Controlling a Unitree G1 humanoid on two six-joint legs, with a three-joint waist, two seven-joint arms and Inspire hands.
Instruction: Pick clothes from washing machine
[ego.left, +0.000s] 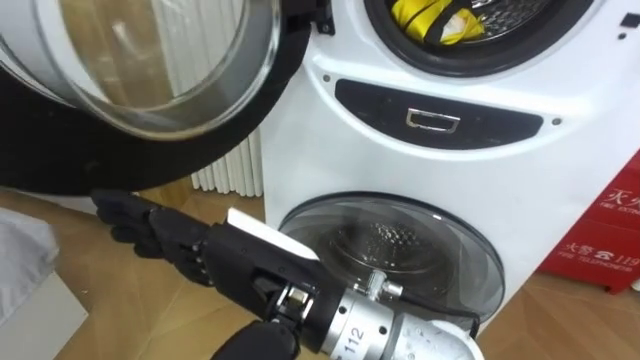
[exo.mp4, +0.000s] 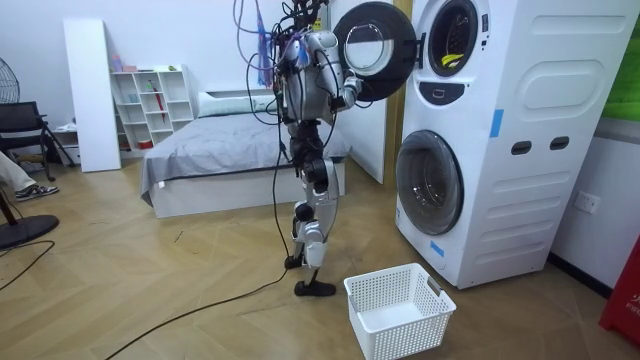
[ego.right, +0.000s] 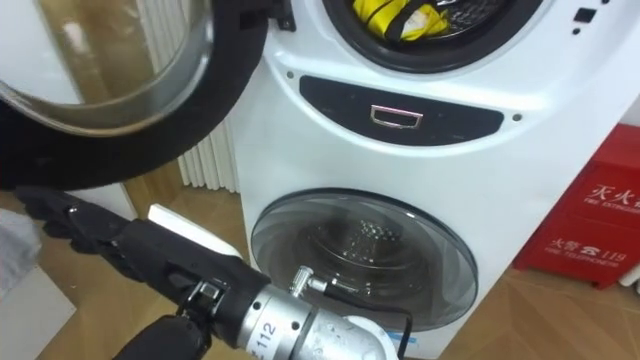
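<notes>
Under the door (ego.left: 150, 70) at lower left, my right hand (ego.left: 225, 258) is empty, fingers (ego.left: 130, 212) straight. Clothes (ego.left: 435, 22) lie in the drum (ego.left: 520, 25) at top, so I'm only approaching. Next, lift and reach in.

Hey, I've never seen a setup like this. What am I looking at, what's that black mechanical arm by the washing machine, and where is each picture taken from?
This is a two-legged humanoid robot doing laundry. The room view comes from a camera standing in the room. It shows the robot beside a white stacked washing machine, with a white basket on the floor nearby. The two eye views come from a camera on the robot's head, looking down. The black thing is its right hand. Its fingers are straight and hold nothing, and it is seen just below the open upper door. Yellow clothes lie in the upper drum. The lower door is shut.
</notes>
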